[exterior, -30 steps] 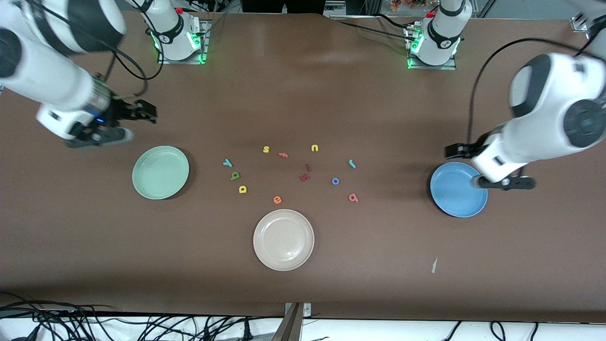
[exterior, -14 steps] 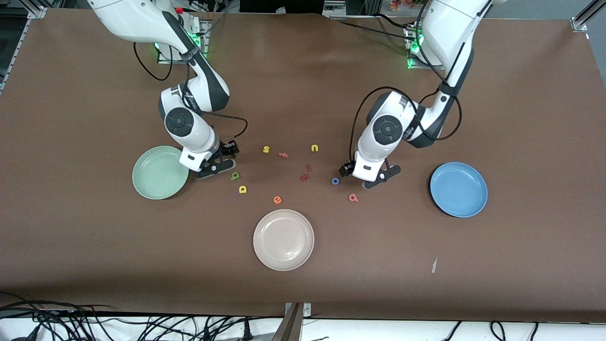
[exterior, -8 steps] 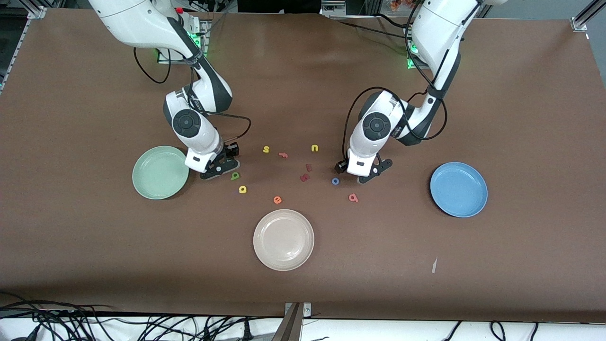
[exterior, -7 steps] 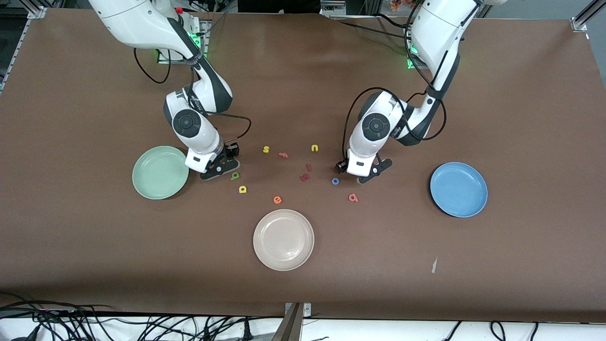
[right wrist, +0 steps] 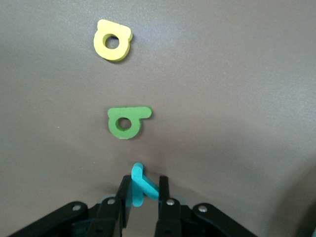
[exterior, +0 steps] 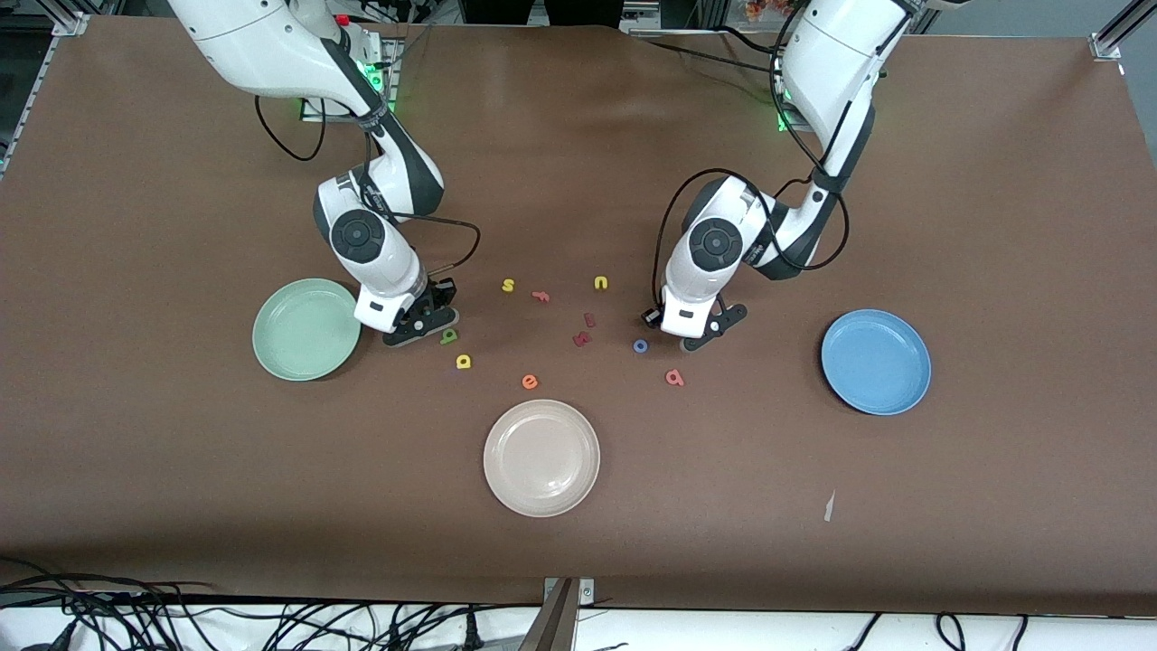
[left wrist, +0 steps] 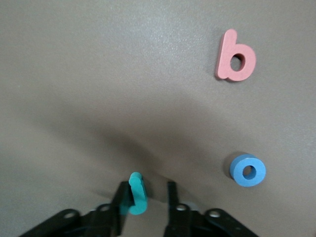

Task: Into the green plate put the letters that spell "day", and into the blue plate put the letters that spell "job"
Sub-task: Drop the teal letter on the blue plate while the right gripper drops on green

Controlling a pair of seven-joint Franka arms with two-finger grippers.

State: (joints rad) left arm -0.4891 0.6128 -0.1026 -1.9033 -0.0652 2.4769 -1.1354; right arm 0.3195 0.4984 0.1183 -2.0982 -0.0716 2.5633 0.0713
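Note:
My right gripper (exterior: 425, 324) (right wrist: 143, 190) is down at the table beside the green plate (exterior: 306, 328), shut on the teal y (right wrist: 138, 183). The olive-green d (exterior: 448, 336) (right wrist: 126, 122) and yellow a (exterior: 464, 362) (right wrist: 113, 40) lie just nearer the front camera. My left gripper (exterior: 691, 333) (left wrist: 146, 195) is low beside the blue o (exterior: 640, 345) (left wrist: 248, 170). Its fingers straddle the teal j (left wrist: 136, 195), which touches one finger and leaves a gap to the other. The salmon b (exterior: 674, 377) (left wrist: 236, 57) lies close by. The blue plate (exterior: 875, 362) sits toward the left arm's end. In the front view the hands hide y and j.
A cream-white plate (exterior: 541, 457) lies nearest the front camera. Between the two grippers lie a yellow s (exterior: 508, 285), orange f (exterior: 540, 295), yellow u (exterior: 601, 283), two dark red pieces (exterior: 583, 334) and an orange e (exterior: 530, 382). A paper scrap (exterior: 829, 506) lies near the front edge.
Both arms swung in from the table's ends and came down over the letters. The right gripper's fingers closed on the y. The left gripper's fingers narrowed around the j.

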